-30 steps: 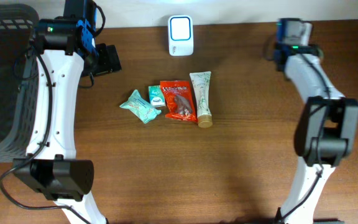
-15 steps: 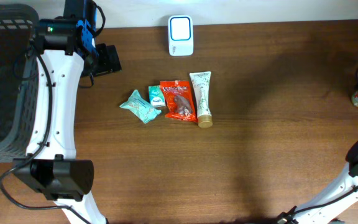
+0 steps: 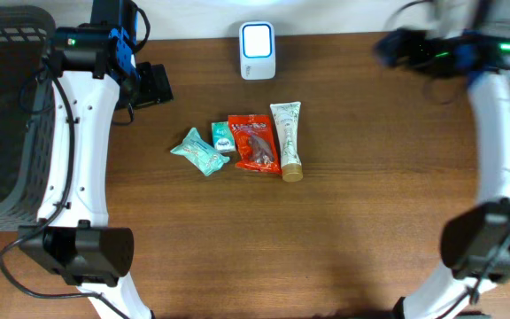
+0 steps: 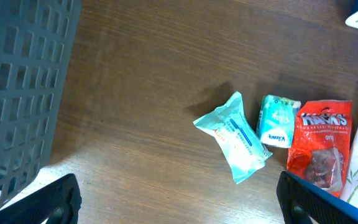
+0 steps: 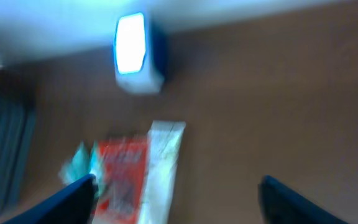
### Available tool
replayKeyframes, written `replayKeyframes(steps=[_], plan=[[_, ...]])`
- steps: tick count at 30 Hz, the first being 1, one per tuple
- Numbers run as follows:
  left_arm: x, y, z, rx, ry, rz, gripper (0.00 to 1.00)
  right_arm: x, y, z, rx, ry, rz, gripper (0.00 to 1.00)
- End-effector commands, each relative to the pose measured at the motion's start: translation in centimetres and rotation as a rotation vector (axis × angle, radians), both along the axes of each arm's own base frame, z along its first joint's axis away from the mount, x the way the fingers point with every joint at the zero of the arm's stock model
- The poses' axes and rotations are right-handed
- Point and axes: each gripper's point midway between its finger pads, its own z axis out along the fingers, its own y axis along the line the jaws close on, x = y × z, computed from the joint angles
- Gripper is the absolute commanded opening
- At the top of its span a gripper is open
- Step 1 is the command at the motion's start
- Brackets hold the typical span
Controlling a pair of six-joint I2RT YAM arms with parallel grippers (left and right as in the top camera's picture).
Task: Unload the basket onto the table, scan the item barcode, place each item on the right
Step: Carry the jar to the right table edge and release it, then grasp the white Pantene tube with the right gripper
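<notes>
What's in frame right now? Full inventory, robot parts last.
scanner: 1, white with a lit pale-blue face, back centre of the table
tube: 1, cream with green print and a tan cap, right end of the item row in the overhead view
snack bag: 1, red, directly left of the tube
small pack: 1, green and white, left of the snack bag
pouch: 1, pale teal, left end of the row, tilted
basket: 1, dark grey mesh, far left
table: 1, brown wood, under the items
left gripper: 1, black, open and empty, back left
right gripper: 1, dark, open and empty, back right, blurred
</notes>
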Motion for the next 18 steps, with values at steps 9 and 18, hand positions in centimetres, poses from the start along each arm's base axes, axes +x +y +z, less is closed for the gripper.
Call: replayKeyframes(steps=[9,18], plan=[[0.0,0.4,-0.1,0.005,0.003,0.013,0.99,-6.6,15.8,-22.1,-0.434,0.463,0.270,0.68],[0.0,0.4,-0.1,0.005,0.003,0.013,0.99,-3.4,15.8,-20.7,-0.467,0.379,0.202,0.04]])
